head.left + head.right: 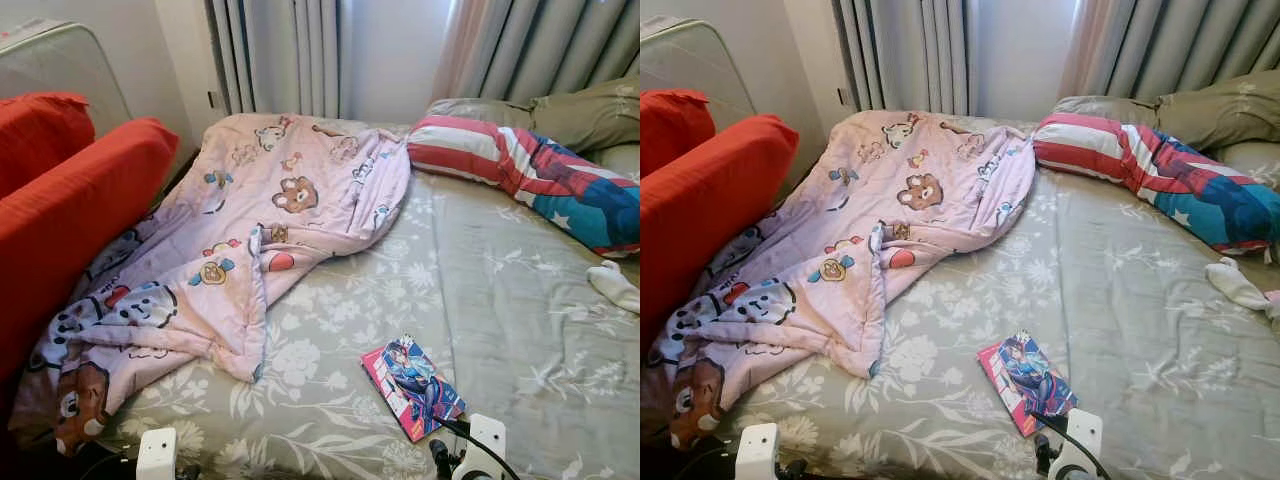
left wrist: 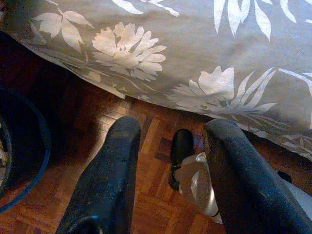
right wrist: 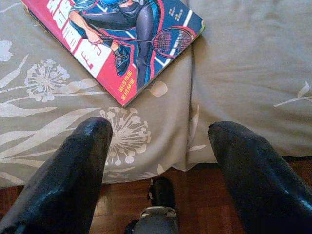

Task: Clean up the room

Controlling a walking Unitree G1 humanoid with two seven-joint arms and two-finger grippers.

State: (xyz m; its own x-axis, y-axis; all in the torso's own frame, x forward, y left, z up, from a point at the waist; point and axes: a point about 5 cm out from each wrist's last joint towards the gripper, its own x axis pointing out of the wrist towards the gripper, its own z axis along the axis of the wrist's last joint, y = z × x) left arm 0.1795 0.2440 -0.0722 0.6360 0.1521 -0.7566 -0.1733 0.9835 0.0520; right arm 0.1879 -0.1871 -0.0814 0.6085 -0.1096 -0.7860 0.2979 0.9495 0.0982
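2 pincers, both with fingers spread and gripping nothing: the right pincer (image 3: pixel 158 146) hangs at the bed's near edge just short of the book (image 1: pixel 412 387), well placed, by my reading, to reach for it first, while the left pincer (image 2: pixel 170 165) points down at the wood floor (image 2: pixel 146 195) beside the hanging sheet. 1 bed (image 1: pixel 500 290) carries the clutter: a pink blanket (image 1: pixel 240 240) heaped along its left side against 2 red cushions (image 1: pixel 70 200), a striped pillow (image 1: pixel 520 170) at the head, and a white sock (image 1: pixel 612 283) at the right edge. 1 dark round container (image 2: pixel 24 146), perhaps a bin, stands on the floor by the left pincer; its contents cannot be made out.
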